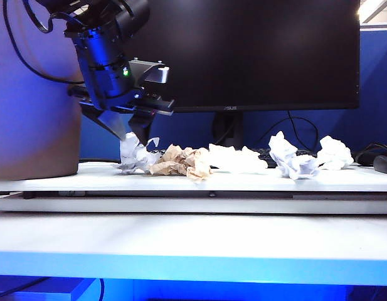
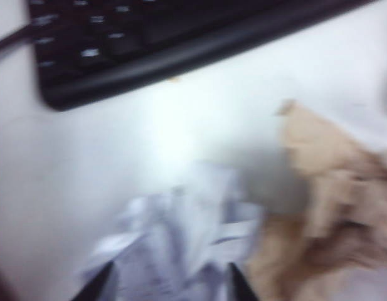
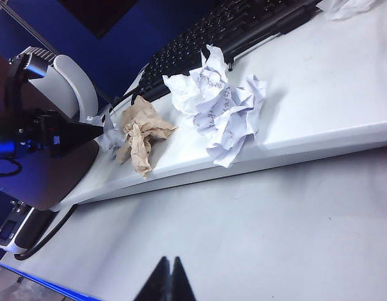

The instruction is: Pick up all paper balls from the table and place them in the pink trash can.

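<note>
Several paper balls lie in a row on the white table [image 1: 344, 179]. The leftmost white ball [image 1: 135, 157] [image 2: 174, 232] sits next to a tan ball [image 1: 180, 162] [image 2: 331, 200] [image 3: 142, 135]. More white balls [image 1: 237, 158] [image 1: 290, 160] [image 1: 334, 152] [image 3: 218, 106] lie further right. My left gripper [image 1: 135, 135] [image 2: 171, 279] hangs open right over the leftmost white ball, with a finger on either side of it. The pink trash can [image 1: 30, 125] [image 3: 49, 182] stands at the far left. My right gripper [image 3: 170, 263] is shut and empty above the lower table surface, away from the balls.
A black monitor [image 1: 243, 50] stands behind the balls, and a black keyboard [image 2: 149, 37] [image 3: 206, 44] lies just behind them. A dark mouse [image 1: 384, 163] and cables sit at the far right. The balls rest on a raised white board above the front desktop [image 1: 193, 238].
</note>
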